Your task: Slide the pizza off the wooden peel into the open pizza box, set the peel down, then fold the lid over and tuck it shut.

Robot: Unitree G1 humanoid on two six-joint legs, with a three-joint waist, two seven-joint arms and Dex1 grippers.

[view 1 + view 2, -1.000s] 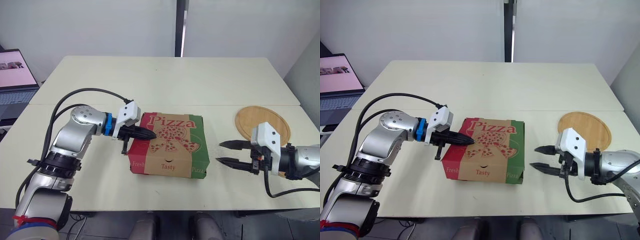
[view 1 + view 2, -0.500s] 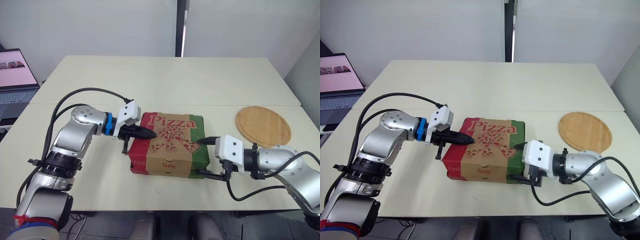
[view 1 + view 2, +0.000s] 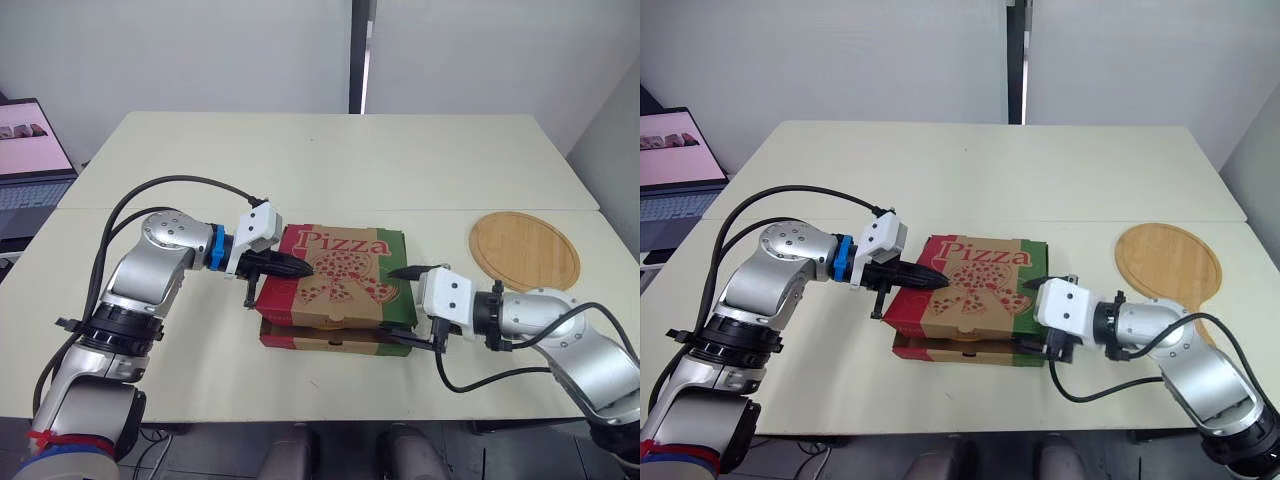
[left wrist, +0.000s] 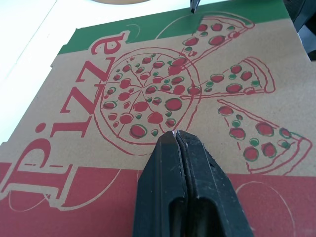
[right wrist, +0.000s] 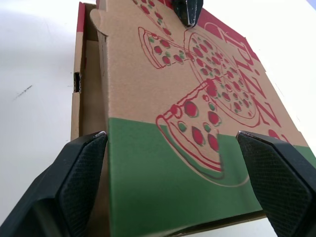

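The pizza box (image 3: 335,290) lies mid-table with its printed lid (image 4: 148,98) down over it; the lid's front edge stands a little above the base. My left gripper (image 3: 303,268) is shut, and its tip (image 4: 175,136) rests on the lid near the pizza drawing. At the box's right side my right gripper (image 3: 405,308) is open, one finger above the green edge (image 5: 163,163) and one below. The round wooden peel (image 3: 525,250) lies flat on the table to the right, with nothing on it. The pizza is hidden.
A laptop (image 3: 30,150) stands open off the table's left edge. The table (image 3: 340,160) runs bare behind the box. A seam crosses the tabletop behind the box and peel.
My right gripper has slid from the table's right up to the box's right edge. The printed front flap has gone from sight and the lid's front sits higher. Left gripper unmoved.
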